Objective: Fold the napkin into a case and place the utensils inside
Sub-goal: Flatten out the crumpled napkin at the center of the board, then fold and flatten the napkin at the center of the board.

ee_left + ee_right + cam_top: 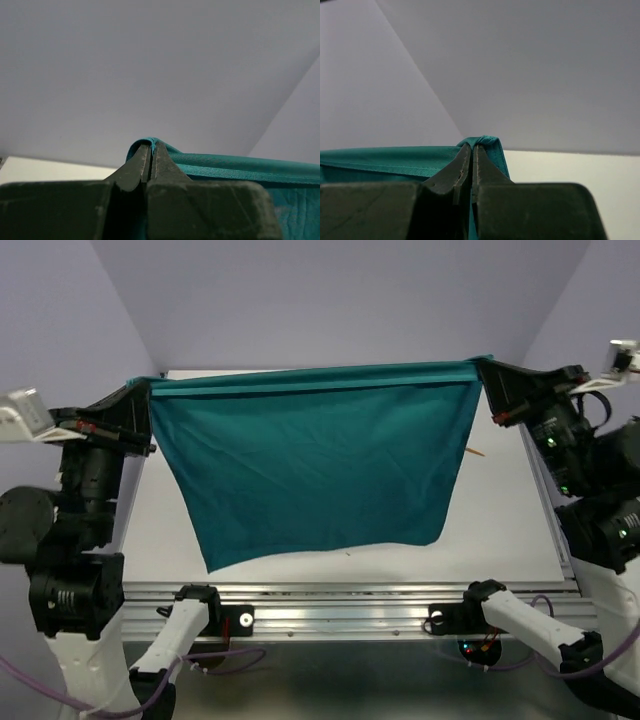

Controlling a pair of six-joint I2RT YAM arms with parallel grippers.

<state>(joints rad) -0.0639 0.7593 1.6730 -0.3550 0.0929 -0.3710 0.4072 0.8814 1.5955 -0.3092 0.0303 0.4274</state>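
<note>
Evidently the thin napkin (315, 470) hangs limp and light above the worktop (500, 530), best held by its top corners, which left hand (143, 390) and right hand (483, 368) pinch tight.

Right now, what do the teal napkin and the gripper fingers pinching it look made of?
Teal napkin: thin cloth, matte, shown by its drape, creases and stitched hem. The left gripper and right gripper: dark, matte, scuffed jaws, probably hard plastic or metal; unclear which.
</note>
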